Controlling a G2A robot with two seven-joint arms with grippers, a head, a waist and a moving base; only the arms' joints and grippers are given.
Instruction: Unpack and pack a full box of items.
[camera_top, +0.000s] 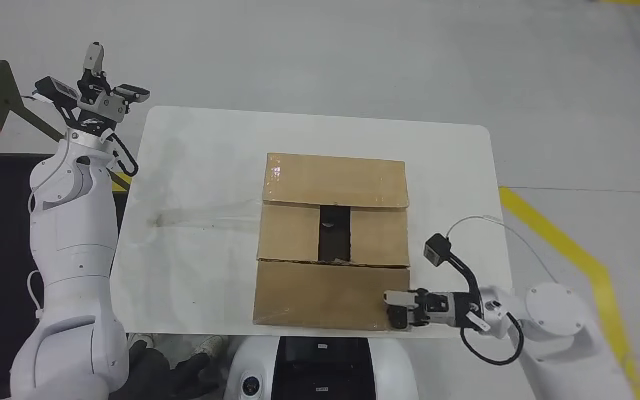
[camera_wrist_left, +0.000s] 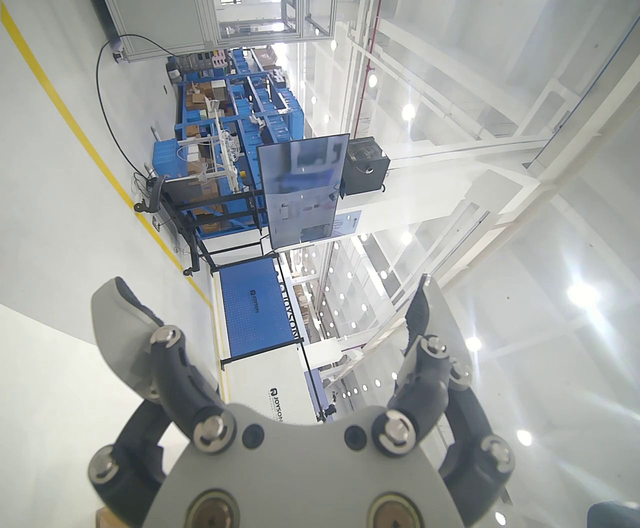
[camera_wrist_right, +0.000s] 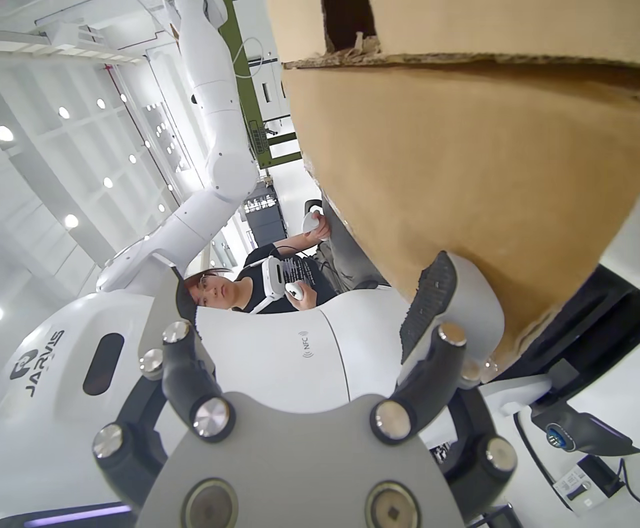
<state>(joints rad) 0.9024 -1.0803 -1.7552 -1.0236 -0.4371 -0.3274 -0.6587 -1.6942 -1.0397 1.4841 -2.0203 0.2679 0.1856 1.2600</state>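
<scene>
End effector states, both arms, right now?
Left end effector: open, empty.
Right end effector: open, at the near flap of the cardboard box, gripping nothing.

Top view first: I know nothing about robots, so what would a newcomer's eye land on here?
A big cardboard box sits in the middle of the white table, its top flaps parted over a dark slot. The right gripper is at the corner of the near flap, fingers spread wide. The left gripper points upward beyond the table's far left corner, its fingers also open.
</scene>
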